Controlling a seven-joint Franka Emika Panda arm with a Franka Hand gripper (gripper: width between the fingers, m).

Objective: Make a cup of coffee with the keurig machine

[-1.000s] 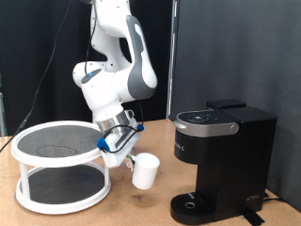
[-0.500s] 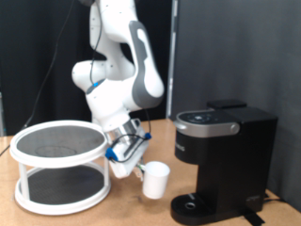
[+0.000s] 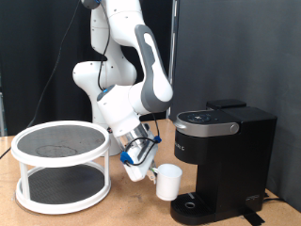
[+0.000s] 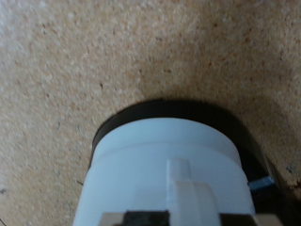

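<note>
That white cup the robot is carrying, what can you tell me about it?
The cup is a plain white cylinder, ceramic by its look, upright with its open mouth up. It hangs above the wooden table, carried by the hand at its side, just to the exterior view's left of the keurig machine and near its round drip base. The wrist view shows its smooth white wall with that dark base behind.

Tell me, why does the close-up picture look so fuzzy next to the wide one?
Wrist view: the white cup fills the lower frame so near the lens that its edges are soft; the speckled table is softly blurred too. Exterior view: sharper, evenly lit, with the claw carrying the cup beside the keurig machine, whose black front shows faint glare against a dark backdrop.
</note>
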